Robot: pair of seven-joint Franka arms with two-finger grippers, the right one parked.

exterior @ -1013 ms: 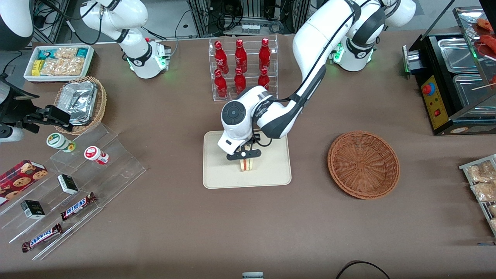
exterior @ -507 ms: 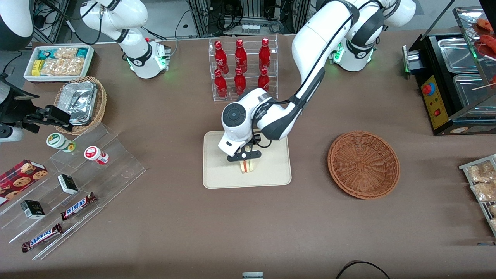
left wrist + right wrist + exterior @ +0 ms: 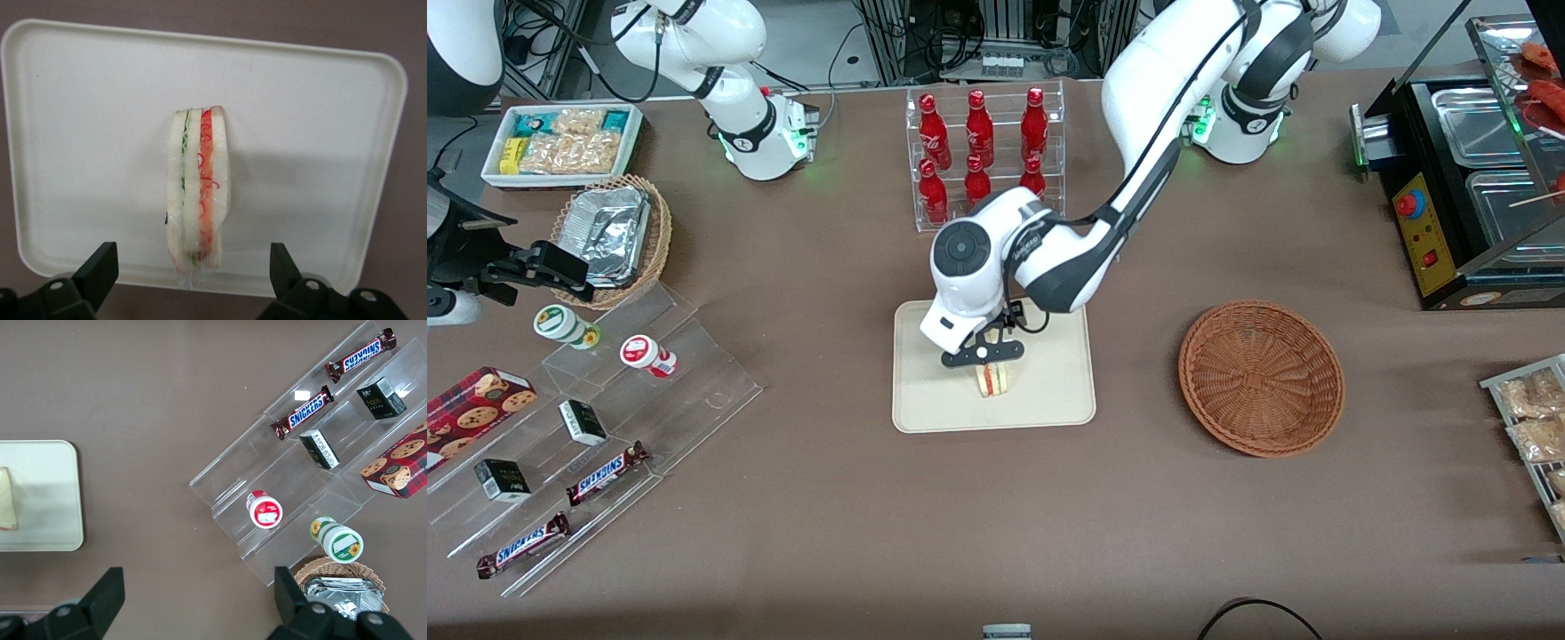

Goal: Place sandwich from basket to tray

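Sandwich (image 3: 198, 193) on tray (image 3: 80, 133), below spread gripper (image 3: 190, 280).

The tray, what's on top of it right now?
The tray carries one sandwich, standing on edge near the middle, layers showing. The gripper hangs above it, jaws open, touching nothing. In the front view the arm hides the tray's part farthest from the camera.
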